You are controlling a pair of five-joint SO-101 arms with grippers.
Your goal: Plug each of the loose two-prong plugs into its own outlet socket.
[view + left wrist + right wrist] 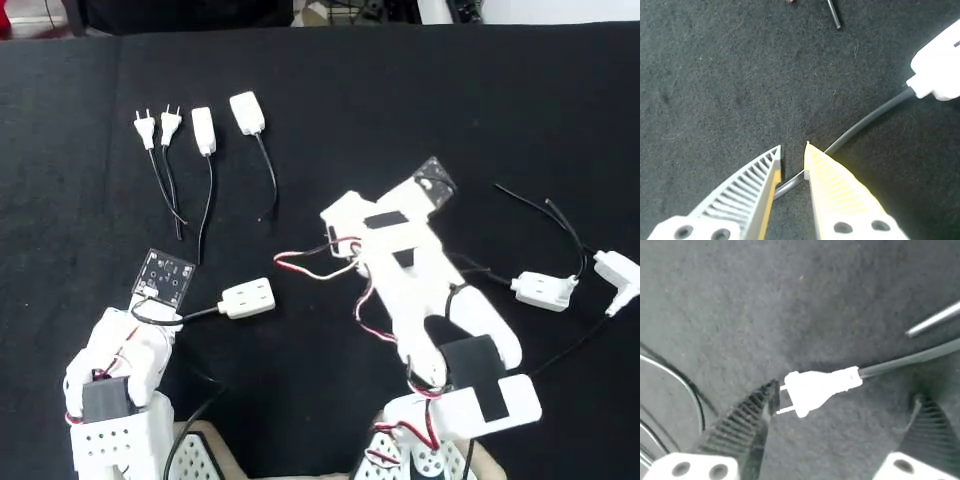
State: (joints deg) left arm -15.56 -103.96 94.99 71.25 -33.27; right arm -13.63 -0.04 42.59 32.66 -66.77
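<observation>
The left fingers are found slightly apart over the cord of a socket, near the base. Farther out, the right fingers stand open astride a plug lying on the bench. Its body, not the prongs, should be gripped squarely.

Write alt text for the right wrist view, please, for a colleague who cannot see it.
A white two-prong plug lies flat on the black cloth between the fingers of the open right gripper, its prongs near one finger. Its black cord trails away across the cloth.
</observation>
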